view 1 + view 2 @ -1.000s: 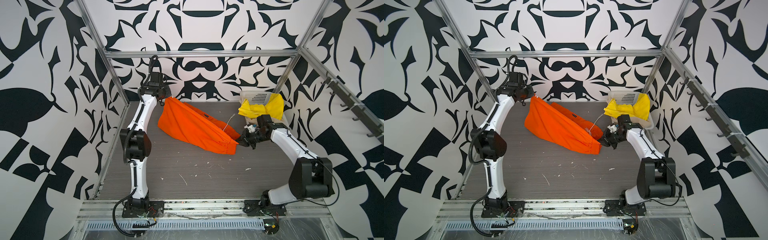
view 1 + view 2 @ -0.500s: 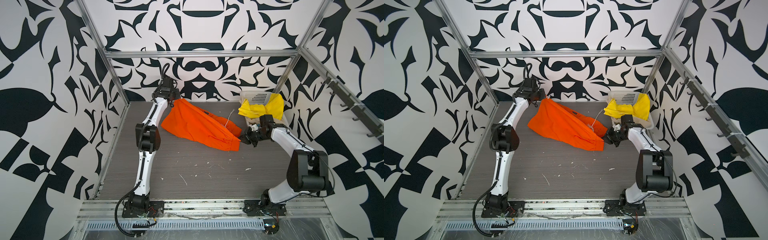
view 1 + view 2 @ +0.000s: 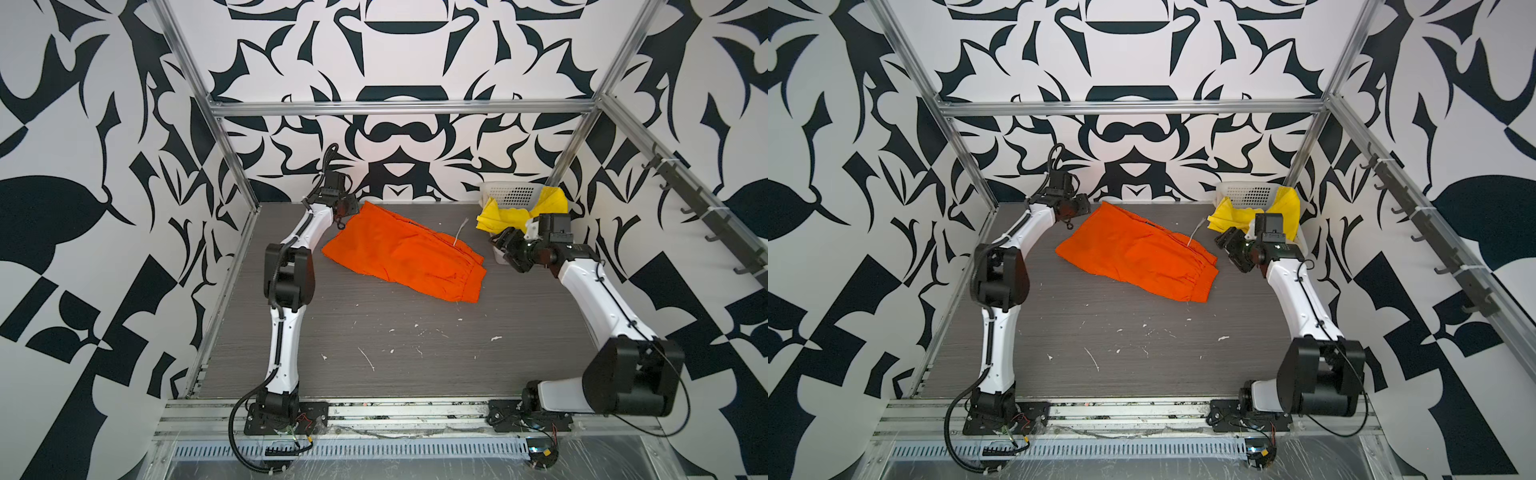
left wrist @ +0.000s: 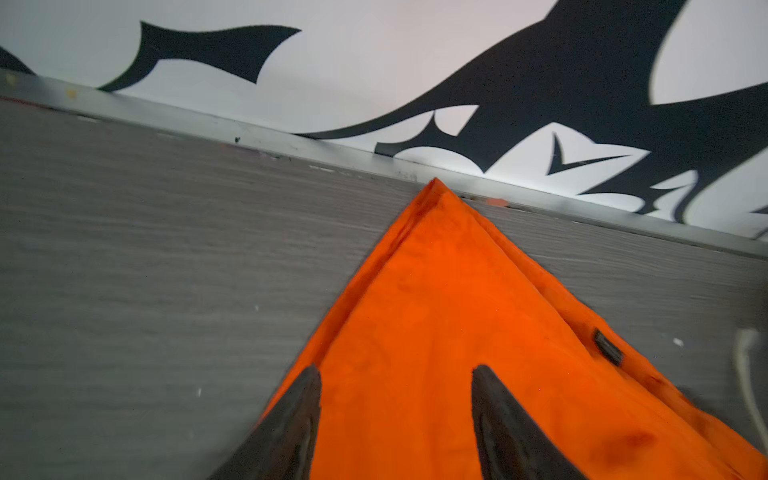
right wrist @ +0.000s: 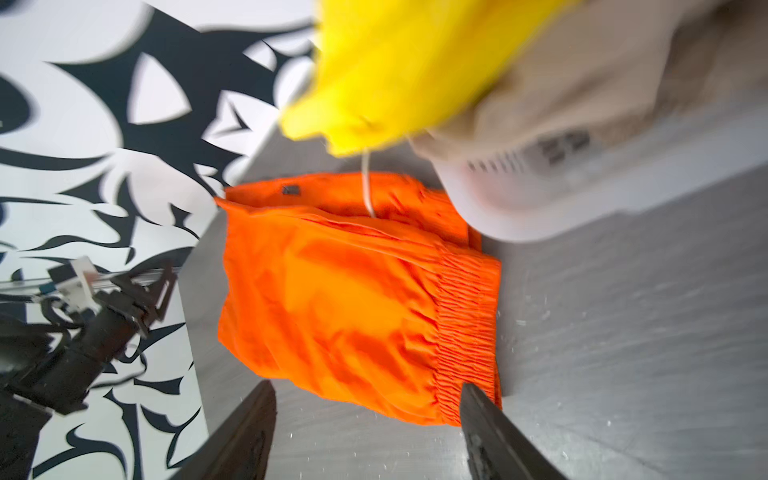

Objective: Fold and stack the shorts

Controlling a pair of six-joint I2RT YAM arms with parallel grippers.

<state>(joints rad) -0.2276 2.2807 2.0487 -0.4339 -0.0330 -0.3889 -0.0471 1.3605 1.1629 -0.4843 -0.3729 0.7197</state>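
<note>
i see the left gripper (image 4: 395,370) spread, empty, at the far-left corner of the orange shorts (image 3: 403,253); right gripper (image 5: 366,385) spread, empty, just right of their waistband. they lie flat, centre-far. yellow shorts (image 3: 505,216) drape the far-right basket (image 3: 513,195).

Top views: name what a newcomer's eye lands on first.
The bright orange shorts lie on the grey table, toward the back between the two arms. Yellow shorts drape over the white basket in the far right corner. Bold black-and-white patterned walls surround it all.
</note>
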